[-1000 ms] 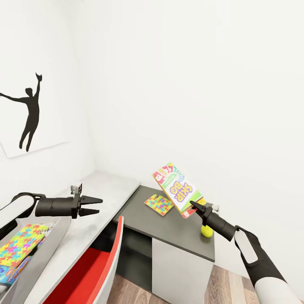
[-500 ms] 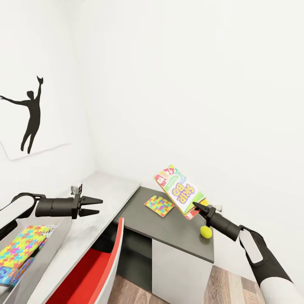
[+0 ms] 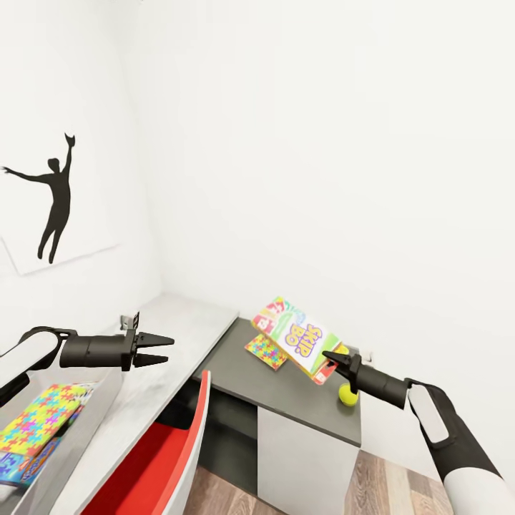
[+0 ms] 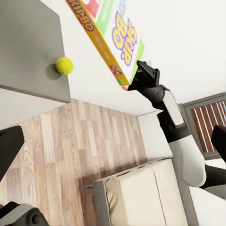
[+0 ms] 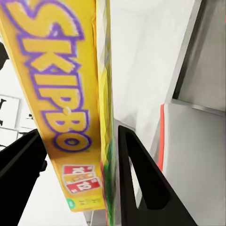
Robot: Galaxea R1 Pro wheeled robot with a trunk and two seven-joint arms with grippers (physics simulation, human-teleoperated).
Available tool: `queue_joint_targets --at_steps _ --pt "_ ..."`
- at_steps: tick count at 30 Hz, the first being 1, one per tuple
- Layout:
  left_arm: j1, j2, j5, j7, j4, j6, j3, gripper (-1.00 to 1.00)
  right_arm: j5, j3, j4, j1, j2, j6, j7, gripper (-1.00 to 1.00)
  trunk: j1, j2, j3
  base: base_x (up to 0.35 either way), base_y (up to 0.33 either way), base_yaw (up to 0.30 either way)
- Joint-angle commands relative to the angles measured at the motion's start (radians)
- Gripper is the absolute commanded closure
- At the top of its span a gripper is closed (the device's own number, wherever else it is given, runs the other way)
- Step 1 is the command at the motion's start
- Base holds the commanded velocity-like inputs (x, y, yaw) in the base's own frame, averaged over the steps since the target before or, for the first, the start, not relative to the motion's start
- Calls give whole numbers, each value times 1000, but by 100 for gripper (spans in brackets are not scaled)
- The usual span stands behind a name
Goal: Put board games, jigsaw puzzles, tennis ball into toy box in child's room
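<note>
A: Head view has the right gripper (image 3: 334,360) clamped on the lower corner of the SKIP-BO box (image 3: 297,337), which hangs tilted in the air above the dark end of the bench (image 3: 300,400), over a jigsaw puzzle (image 3: 267,351). How does it handle?

B: Stiff and flat, I judge, and probably light, but broad. Held by one corner it acts as a lever and could swivel between the fingers. The right wrist view shows its thin edge (image 5: 104,117) running between the two black fingers (image 5: 141,183), so the bite is shallow.

A: A better hold?

B: Midway along a long edge, pinching the two flat faces. The printed card looks slick.

A: The rest?

B: The tennis ball (image 3: 348,394) sits on the bench just beside that arm. The left gripper (image 3: 159,349) hovers spread and empty above the pale benchtop, near the toy box (image 3: 79,422), where another puzzle (image 3: 37,419) lies.
</note>
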Motion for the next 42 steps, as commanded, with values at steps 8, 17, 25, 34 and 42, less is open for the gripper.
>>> queue_joint_targets --at_steps 8,17,25,34,42 --pt "-2 1 -6 -9 1 0 -3 -100 0 -5 -19 -1 0 -3 3 100 -30 55 23 0 0 0" --pt "-2 -6 -6 -9 1 0 -5 -100 -1 -5 -20 -1 2 -8 2 100 -65 118 53 0 0 181" --pt "-2 -8 -6 -9 0 0 -6 -100 -1 -4 -20 -1 3 -10 3 100 -69 125 56 0 0 284" --pt "-2 -8 -6 -8 -1 0 -6 -100 -1 -4 -20 -1 3 -10 4 100 -103 188 84 0 0 286" --pt "-2 -8 -6 -9 -1 0 -6 -100 -1 -4 -20 0 3 -10 6 100 -134 244 106 0 0 286"
